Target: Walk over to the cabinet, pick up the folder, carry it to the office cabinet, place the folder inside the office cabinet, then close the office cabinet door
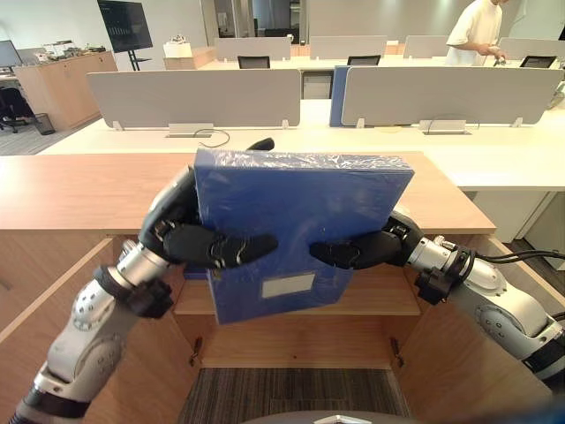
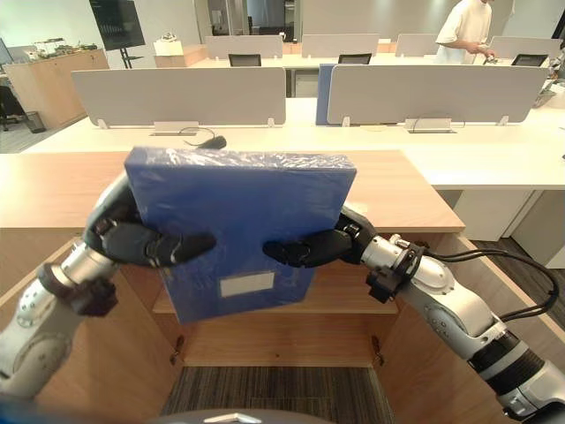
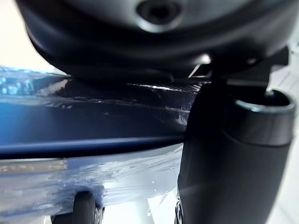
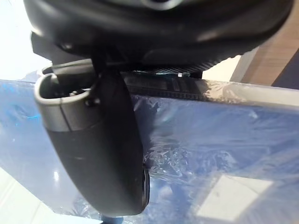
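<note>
I hold a blue folder, wrapped in clear film with a white label, upright between both hands just in front of the open wooden office cabinet. My left hand grips its left edge, thumb across the front and fingers behind. On the right edge, my right hand pinches the folder the same way. Close up, the left wrist view shows the film-covered folder beside the thumb. In the right wrist view the thumb presses on the folder's front. The folder's lower edge hangs level with the cabinet's inner shelf.
The cabinet's doors stand open at both sides, the left one angled toward me. Striped carpet lies below. Behind the cabinet run white desks with grey dividers. A person stands at the far right back.
</note>
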You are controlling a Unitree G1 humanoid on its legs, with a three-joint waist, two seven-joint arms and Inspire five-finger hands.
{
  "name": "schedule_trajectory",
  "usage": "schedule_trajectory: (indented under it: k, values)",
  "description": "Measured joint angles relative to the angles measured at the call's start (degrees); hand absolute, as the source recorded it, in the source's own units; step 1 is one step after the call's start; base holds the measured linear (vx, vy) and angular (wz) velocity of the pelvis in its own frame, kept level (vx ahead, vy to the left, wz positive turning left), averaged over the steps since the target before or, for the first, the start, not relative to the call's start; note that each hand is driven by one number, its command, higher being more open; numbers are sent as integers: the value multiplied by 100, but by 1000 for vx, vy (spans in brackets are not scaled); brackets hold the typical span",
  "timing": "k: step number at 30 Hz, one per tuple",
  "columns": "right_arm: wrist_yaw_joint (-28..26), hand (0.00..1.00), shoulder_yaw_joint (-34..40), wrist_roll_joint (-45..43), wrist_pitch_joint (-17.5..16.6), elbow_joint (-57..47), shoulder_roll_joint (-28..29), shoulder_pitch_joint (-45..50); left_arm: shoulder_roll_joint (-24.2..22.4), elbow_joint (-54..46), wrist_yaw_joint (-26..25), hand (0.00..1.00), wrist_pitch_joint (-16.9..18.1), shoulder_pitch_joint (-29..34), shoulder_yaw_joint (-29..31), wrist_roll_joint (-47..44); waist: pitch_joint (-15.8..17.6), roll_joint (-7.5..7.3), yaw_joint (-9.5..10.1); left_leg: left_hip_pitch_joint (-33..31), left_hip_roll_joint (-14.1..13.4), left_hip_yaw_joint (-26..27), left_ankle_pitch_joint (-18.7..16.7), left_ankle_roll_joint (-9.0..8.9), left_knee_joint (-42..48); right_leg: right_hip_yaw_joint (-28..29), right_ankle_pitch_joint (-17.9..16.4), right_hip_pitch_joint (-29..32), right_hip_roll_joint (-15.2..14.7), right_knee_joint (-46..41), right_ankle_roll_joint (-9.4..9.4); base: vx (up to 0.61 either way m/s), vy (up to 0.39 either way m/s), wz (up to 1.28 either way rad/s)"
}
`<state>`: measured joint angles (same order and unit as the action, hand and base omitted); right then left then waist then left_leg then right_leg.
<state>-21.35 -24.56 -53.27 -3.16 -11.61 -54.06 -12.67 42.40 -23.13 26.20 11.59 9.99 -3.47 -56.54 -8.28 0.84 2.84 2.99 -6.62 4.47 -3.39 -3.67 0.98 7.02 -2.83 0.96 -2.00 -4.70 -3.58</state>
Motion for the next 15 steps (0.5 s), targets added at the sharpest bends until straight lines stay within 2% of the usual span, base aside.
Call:
schedule_trajectory:
  k: [2, 5, 9, 12, 14, 15]
  values:
    - [-39, 0, 69, 213, 43, -33, -5, 1, -396, 43, 57, 100, -198, 392, -26, -182, 15, -12, -8, -23, -2, -41, 14, 1, 1, -34, 0, 0, 2, 0, 0, -23, -2, 8]
    - [-54, 0, 167, 530, 105, -168, 30, 5, -844, 149, 86, 100, -231, 713, -23, -301, 75, 2, -13, -30, -3, -60, 23, 6, 1, -48, 0, -2, 3, -2, 0, -8, 0, 2]
    - [-62, 0, 745, 1314, 199, -515, 431, 130, -1585, 734, 401, 100, -420, 916, -106, -608, 199, 36, -16, -56, 1, -109, 35, 14, -2, -89, -1, -7, -2, -4, -1, -33, 5, 6]
    - [-125, 0, 1052, 2153, 201, -805, 712, 142, -1880, 1508, 574, 100, -539, 1114, -426, -603, 248, 61, -39, -92, 2, -194, 50, 13, -1, -161, -2, -2, -6, -1, -3, -4, -2, 11]
    - [-161, 0, 1130, 2568, 195, -1095, 903, 142, -1924, 2273, 614, 100, -718, 1176, -686, -187, 286, 87, -46, -93, -4, -209, 52, 13, -2, -173, -3, -5, -2, 0, -3, 7, 0, 2]
    - [-277, 0, 1167, 2922, 83, -1465, 1276, 142, -2083, 3294, 600, 100, -945, 1153, -900, 629, 365, 113, -75, -92, -4, -212, 52, 14, 0, -173, -3, -5, -2, 0, -3, 0, 0, 0]
